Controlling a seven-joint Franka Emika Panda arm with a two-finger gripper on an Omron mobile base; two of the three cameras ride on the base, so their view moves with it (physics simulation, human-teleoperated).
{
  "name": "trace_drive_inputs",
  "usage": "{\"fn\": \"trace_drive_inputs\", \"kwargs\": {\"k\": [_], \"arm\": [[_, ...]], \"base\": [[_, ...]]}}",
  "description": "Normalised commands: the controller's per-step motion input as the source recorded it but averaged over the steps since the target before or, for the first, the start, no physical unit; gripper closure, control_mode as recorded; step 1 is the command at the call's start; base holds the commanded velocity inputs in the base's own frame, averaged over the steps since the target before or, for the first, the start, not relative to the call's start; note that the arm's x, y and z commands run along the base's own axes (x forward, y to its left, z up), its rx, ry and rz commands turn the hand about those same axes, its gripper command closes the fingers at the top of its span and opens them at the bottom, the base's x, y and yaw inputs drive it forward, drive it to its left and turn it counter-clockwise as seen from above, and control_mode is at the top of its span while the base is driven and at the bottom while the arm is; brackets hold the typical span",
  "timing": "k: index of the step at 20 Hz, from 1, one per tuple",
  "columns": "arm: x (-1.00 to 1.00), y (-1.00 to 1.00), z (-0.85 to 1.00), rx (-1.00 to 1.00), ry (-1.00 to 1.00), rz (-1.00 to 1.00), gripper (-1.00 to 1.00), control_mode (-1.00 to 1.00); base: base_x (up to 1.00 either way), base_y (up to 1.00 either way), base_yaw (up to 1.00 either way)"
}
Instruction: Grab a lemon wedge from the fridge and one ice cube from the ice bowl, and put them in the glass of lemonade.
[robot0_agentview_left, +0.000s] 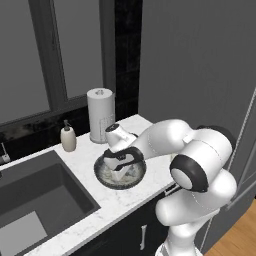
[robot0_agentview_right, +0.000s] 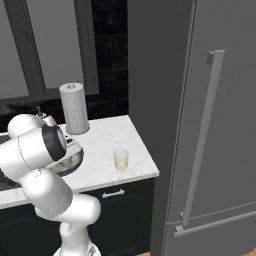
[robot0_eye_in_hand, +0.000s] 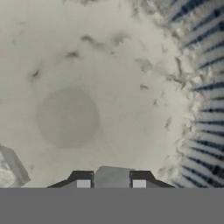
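My gripper (robot0_agentview_left: 119, 172) reaches down into the ice bowl (robot0_agentview_left: 100, 176), a wide dark bowl with a pale speckled inside (robot0_eye_in_hand: 109, 65), on the marble counter. In the hand view the gripper (robot0_eye_in_hand: 111, 183) is shut on a pale ice cube (robot0_eye_in_hand: 112, 175) held between its two tips. Another ice cube (robot0_eye_in_hand: 11, 169) lies at the left of that view. The glass of lemonade (robot0_agentview_right: 120, 160) stands on the counter to the right of the bowl (robot0_agentview_right: 75, 159), near the front edge. The grey fridge (robot0_agentview_right: 225, 125) is closed. The lemon wedge is out of view.
A paper towel roll (robot0_agentview_left: 100, 115) stands behind the bowl against the wall. A beige soap bottle (robot0_agentview_left: 68, 137) sits left of it. The dark sink (robot0_agentview_left: 35, 200) lies to the left. The fridge's long bar handle (robot0_agentview_right: 202, 140) runs down its door.
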Motion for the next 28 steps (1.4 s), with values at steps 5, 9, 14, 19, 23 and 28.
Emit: {"fn": "trace_drive_inputs", "kwargs": {"k": [5, 9, 14, 19, 23, 28], "arm": [[-0.11, 0.00, 0.17, 0.00, 0.00, 0.00, 1.00, -1.00], [-0.07, 0.00, 0.38, 0.00, -0.06, 0.00, 1.00, -1.00], [-0.16, -0.01, 0.41, 0.00, -0.15, 0.00, 1.00, -1.00], [-0.25, -0.01, 0.45, 0.00, -0.19, 0.02, 1.00, -1.00], [-0.28, 0.00, 0.43, 0.00, -0.16, 0.01, 1.00, -1.00], [-0.30, 0.00, 0.50, 0.00, -0.21, 0.00, 1.00, -1.00]], "base": [[0.00, 0.00, 0.00], [0.00, 0.00, 0.00], [0.00, 0.00, 0.00], [0.00, 0.00, 0.00], [0.00, 0.00, 0.00], [0.00, 0.00, 0.00]]}}
